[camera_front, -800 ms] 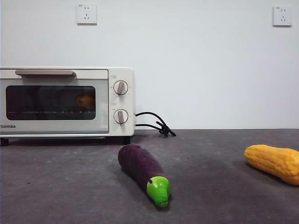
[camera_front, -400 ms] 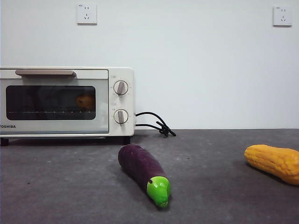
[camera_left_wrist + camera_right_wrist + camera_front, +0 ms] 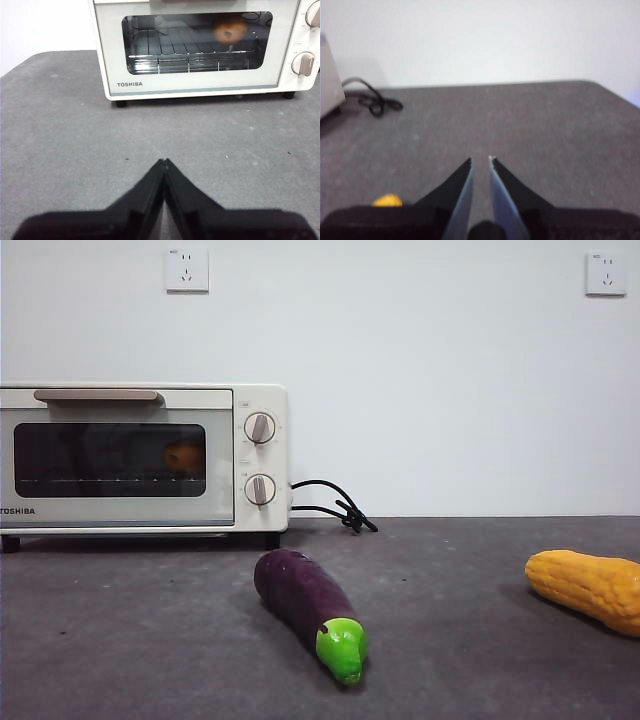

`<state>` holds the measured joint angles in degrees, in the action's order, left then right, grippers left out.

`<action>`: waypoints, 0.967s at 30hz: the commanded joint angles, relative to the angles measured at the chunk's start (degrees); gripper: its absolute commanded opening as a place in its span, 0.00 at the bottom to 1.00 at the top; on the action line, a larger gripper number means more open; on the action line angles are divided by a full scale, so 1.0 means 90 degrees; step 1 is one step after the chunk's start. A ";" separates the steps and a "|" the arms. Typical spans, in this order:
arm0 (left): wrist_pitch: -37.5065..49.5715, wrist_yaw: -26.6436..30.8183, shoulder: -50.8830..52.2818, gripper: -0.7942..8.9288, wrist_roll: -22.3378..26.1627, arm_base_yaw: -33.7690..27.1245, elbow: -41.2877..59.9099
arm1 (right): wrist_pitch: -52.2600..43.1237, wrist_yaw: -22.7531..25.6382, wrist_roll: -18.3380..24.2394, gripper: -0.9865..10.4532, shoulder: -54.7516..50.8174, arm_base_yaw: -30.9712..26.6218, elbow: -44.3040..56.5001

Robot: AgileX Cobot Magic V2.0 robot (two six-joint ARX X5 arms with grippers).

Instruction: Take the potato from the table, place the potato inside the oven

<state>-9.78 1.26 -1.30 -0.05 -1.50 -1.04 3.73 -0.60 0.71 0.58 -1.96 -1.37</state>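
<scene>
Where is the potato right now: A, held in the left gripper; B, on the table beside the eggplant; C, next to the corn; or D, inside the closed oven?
D: the potato shows orange behind the dark glass of the oven, whose door is shut.

You have one oven, one potato, one eggplant, one corn cob, two knobs, two wall sockets.
</scene>
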 commanded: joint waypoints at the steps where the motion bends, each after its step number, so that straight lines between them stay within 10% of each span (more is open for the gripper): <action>1: 0.0046 -0.0022 -0.0029 0.08 -0.0019 -0.0022 0.0068 | 0.0289 0.0022 0.0141 0.14 -0.0017 -0.0005 0.0066; 29: 0.0044 -0.0022 -0.0138 0.08 -0.0019 -0.0022 0.0068 | 0.0772 0.0141 0.0114 0.14 -0.0010 -0.0005 0.0063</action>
<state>-9.80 1.26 -2.52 -0.05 -1.50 -1.04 11.07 0.51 2.15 0.58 -1.96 -1.37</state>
